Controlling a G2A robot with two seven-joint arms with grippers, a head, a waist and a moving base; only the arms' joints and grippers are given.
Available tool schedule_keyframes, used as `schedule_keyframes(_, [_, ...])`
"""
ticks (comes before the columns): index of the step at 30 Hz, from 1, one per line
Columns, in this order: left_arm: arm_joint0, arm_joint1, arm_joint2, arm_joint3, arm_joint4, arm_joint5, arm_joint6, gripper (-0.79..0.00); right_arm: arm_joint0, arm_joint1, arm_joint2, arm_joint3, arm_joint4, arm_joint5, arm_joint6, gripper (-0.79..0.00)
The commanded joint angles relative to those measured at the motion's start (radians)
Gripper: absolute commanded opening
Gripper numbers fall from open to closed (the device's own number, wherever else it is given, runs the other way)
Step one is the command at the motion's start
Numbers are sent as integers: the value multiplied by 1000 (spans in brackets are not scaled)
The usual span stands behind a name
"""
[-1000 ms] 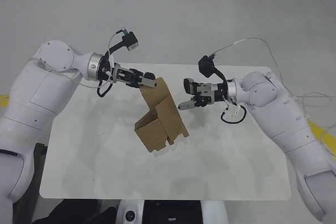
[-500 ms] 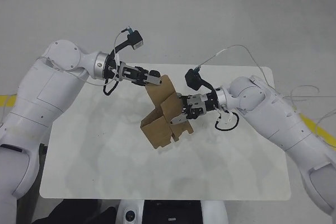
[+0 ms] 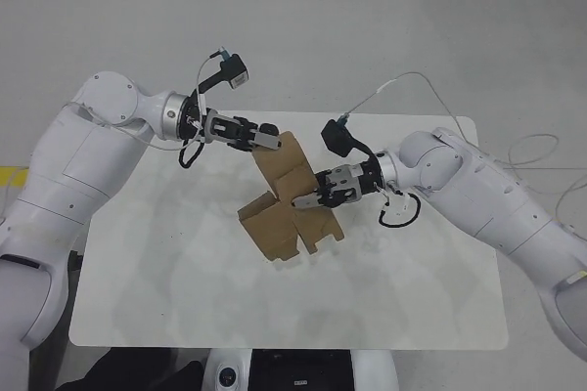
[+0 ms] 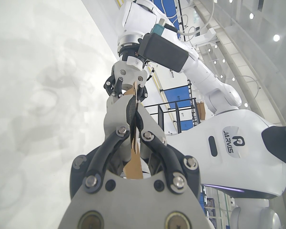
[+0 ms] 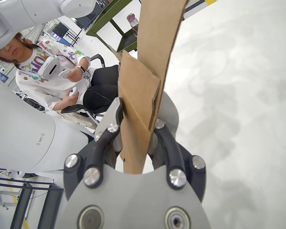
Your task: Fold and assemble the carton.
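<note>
Carton (image 3: 279,230) is held half-folded in the air above the centre of the table (image 3: 176,293). Left gripper (image 3: 271,144) fingers are clamped on its 12 o'clock flap. Right gripper (image 3: 303,201), entering from 3 o'clock, is closing on a middle panel.

Cut off at the right wrist view's edge: carton (image 5: 155,36) far end. Hidden behind it: most of one right gripper (image 5: 141,106) finger. In the left wrist view, carton edge-on, a thin sliver, largely covered by left gripper (image 4: 133,106) fingers; shape impossible to tell.
</note>
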Motion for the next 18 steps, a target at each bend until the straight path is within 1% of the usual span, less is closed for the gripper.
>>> schedule_keyframes(1, [1, 2, -4, 2, 4, -3, 3, -785, 8, 3, -11, -6, 13, 0, 0, -785])
schedule_keyframes(3, [2, 4, -9, 1, 4, -4, 4, -785, 18, 6, -25, -10, 15, 0, 0, -785])
schedule_keyframes(5, [3, 7, -17, 0, -2, -5, 6, -246, 28, 9, -37, -9, 24, 0, 0, -785])
schedule_keyframes(6, [3, 8, -21, 0, -6, -6, 6, 0, 33, 10, -43, -8, 29, 0, 0, -785])
schedule_keyframes(11, [10, 18, -63, 2, -45, -14, 14, 0, 38, 14, -59, 5, 104, 0, 0, -785])
schedule_keyframes(14, [23, 29, -96, -5, -55, -20, 20, 0, 26, 14, -57, 45, 197, 0, 0, -785])
schedule_keyframes(18, [53, 46, -131, -22, -25, -47, 47, 0, 8, 8, -47, 97, 351, 1, 1, -785])
